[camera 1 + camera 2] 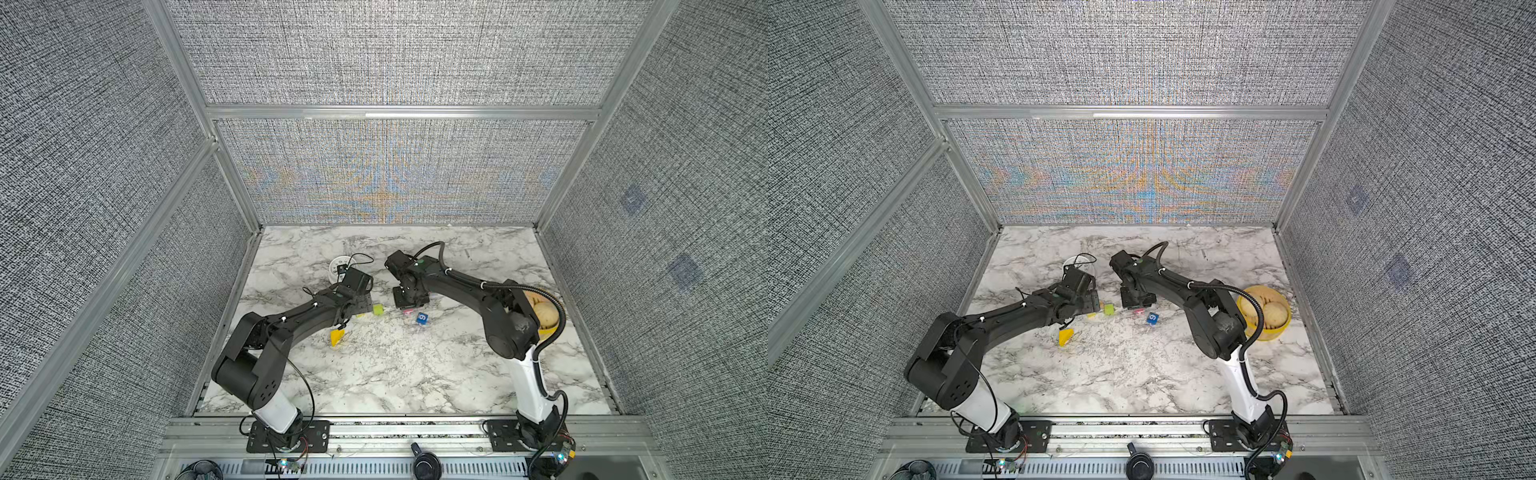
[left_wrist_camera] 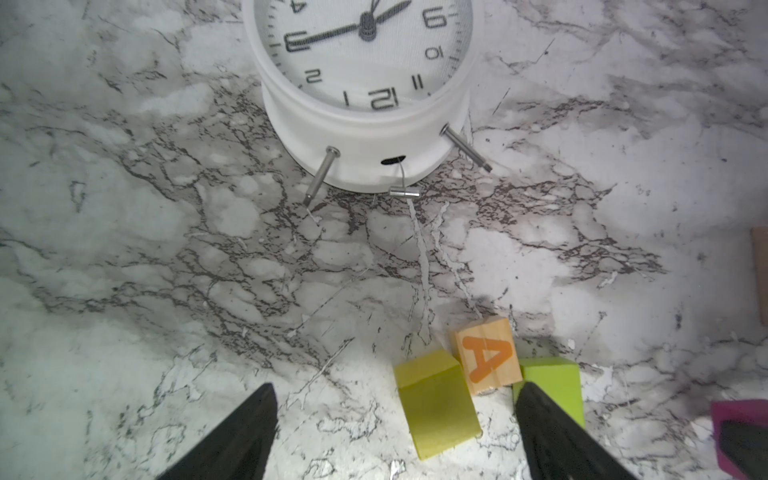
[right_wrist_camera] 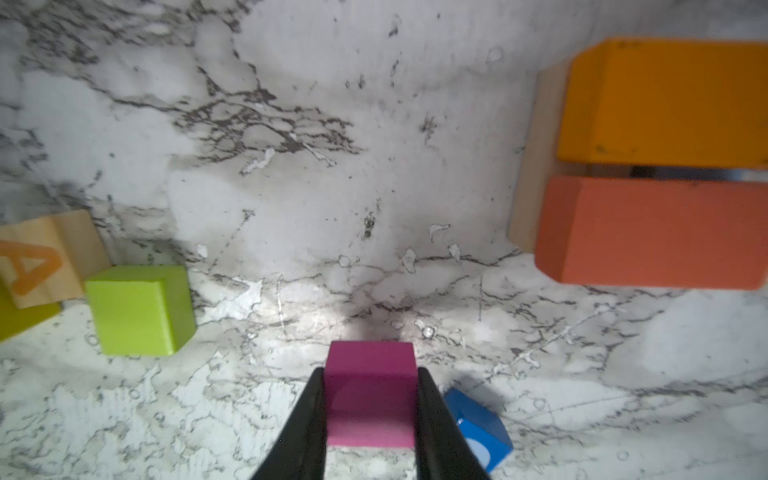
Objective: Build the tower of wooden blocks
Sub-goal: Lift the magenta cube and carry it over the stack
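Two fingers of the right gripper (image 3: 370, 370) press the flanks of the magenta cube (image 3: 370, 399), a closed grip low over the table (image 3: 374, 166). Whether the cube's base touches the marble cannot be told. Just beside one finger sits the blue cube (image 3: 478, 428), its white numeral partly covered by the finger. In both top views it (image 1: 422, 318) lies on the near side of the right wrist. The tower (image 3: 648, 166) stands near, off to one side of the grip: an amber slab (image 3: 665, 99) and an orange slab (image 3: 652, 232) lie side by side on a tan slab (image 3: 536, 166), with bare marble between them and the held cube. In both top views the right wrist hides the tower. Between the two arms the green cube (image 3: 141, 309), the A block (image 2: 488, 357) and the yellow block (image 2: 436, 403) huddle close together. The left gripper (image 2: 397, 386) hangs wide open and empty right over them, and in the left wrist view one of its fingers covers part of the green cube. Beyond that cluster sits the clock (image 2: 365, 83), close to the left wrist. The wedge (image 1: 338, 337) lies alone beside the left forearm, well apart from the tower. The bowl (image 1: 1264, 311) stands at the table's right side, half hidden by the right arm's elbow.
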